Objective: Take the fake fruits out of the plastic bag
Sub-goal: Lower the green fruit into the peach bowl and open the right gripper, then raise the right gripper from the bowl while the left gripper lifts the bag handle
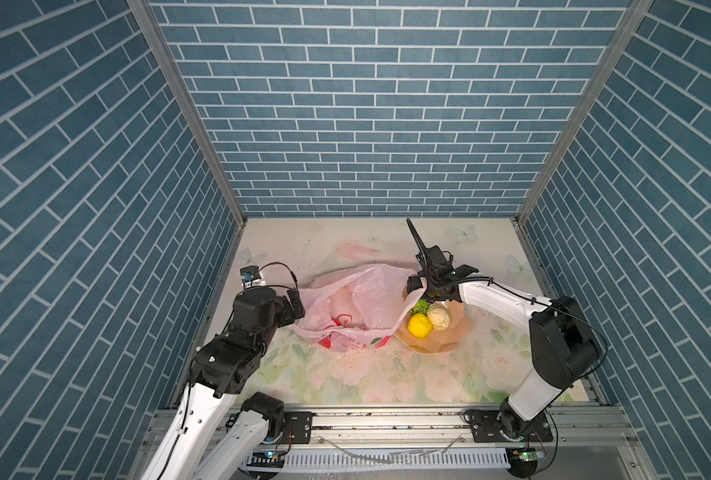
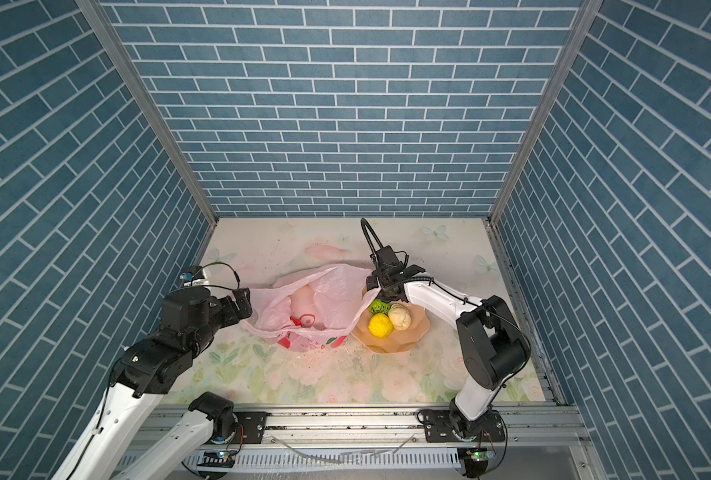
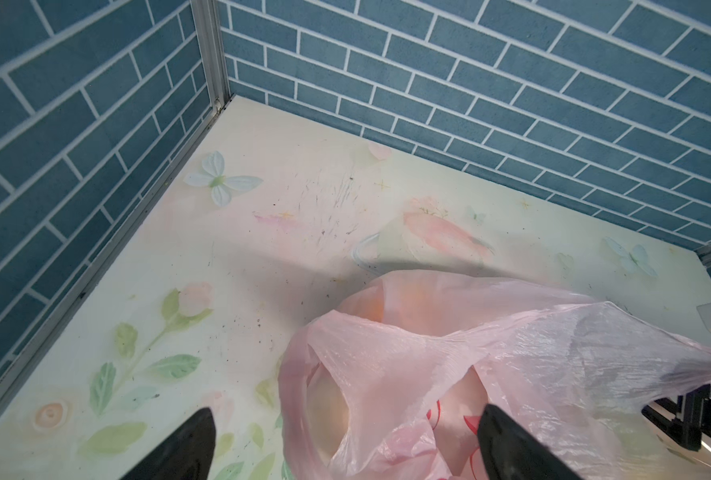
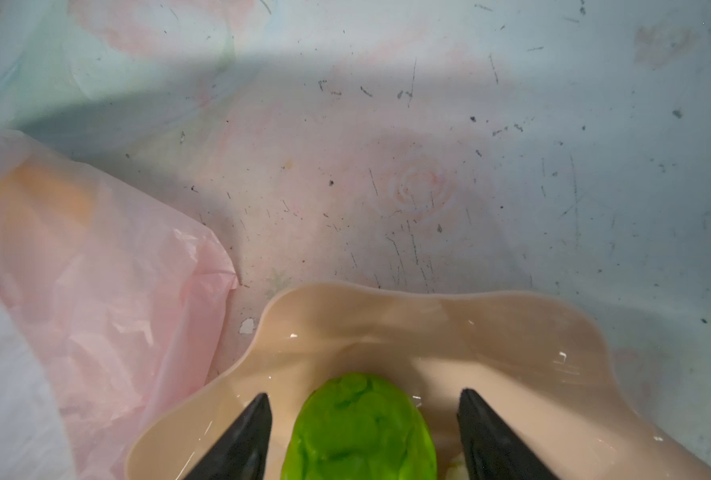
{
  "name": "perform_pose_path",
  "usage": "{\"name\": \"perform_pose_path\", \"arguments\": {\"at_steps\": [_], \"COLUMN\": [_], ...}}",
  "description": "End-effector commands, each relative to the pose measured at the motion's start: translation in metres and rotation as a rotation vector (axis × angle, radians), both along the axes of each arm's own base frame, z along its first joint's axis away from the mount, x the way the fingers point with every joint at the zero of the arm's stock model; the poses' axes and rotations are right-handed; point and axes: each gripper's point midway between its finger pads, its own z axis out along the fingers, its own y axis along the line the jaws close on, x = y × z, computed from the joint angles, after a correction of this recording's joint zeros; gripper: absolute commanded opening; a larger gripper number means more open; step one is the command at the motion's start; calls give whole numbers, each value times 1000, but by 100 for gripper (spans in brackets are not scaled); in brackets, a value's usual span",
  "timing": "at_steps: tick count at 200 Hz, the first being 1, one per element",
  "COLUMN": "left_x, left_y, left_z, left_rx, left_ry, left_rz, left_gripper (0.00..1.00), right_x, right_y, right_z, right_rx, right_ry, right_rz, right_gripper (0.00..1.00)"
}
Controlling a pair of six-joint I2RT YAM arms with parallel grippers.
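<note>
Blue brick walls box in the floral table (image 1: 345, 374); right of its middle a peach bowl (image 1: 441, 345) holds a yellow fruit (image 1: 420, 324), a cream-white fruit (image 1: 440, 316) and a green fruit (image 4: 362, 428), which the right gripper (image 4: 364, 397) straddles, jaws apart. Just left, the plastic bag (image 1: 370, 291) lies crumpled, thin and see-through, with the left gripper (image 3: 347, 415) spread wide and empty at its rim. Deeper inside, a pale fruit (image 1: 341, 309) and an orange glow (image 4: 38, 195) show, so I judge it roughly half done.

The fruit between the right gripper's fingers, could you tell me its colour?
Green fruit; the right wrist view shows it best.
</note>
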Motion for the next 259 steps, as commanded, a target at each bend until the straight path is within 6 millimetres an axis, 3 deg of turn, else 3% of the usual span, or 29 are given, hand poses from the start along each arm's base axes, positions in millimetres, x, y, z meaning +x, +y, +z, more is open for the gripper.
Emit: {"name": "perform_pose_path", "arguments": {"at_steps": [1, 43, 75, 88, 110, 136, 203, 234, 259], "left_x": [6, 24, 34, 34, 29, 24, 23, 30, 37], "left_y": [-10, -37, -55, -61, -69, -70, -81, -81, -77], "left_z": [5, 23, 30, 28, 12, -20, -93, -115, -123], "left_rx": [59, 114, 128, 148, 239, 326, 344, 342, 353], "left_ry": [73, 203, 286, 316, 393, 516, 689, 709, 694], "left_rz": [-111, -310, -427, -465, -511, -523, -577, -538, -480], "left_gripper": [99, 96, 75, 73, 73, 73, 65, 56, 40], "right_x": [-5, -11, -19, -23, -29, -31, -27, -24, -23], "right_y": [-10, -34, -66, -79, -93, -100, -92, -84, -78], "right_z": [17, 54, 74, 80, 90, 105, 126, 128, 130], "right_rx": [-20, -52, -107, -116, -119, -109, -49, -18, 6], "right_ry": [-36, -112, -159, -168, -190, -225, -261, -262, -262], "right_rz": [-13, -56, -114, -137, -164, -180, -167, -153, -133], "right_gripper": [72, 74, 76, 76, 77, 77, 77, 76, 75]}}
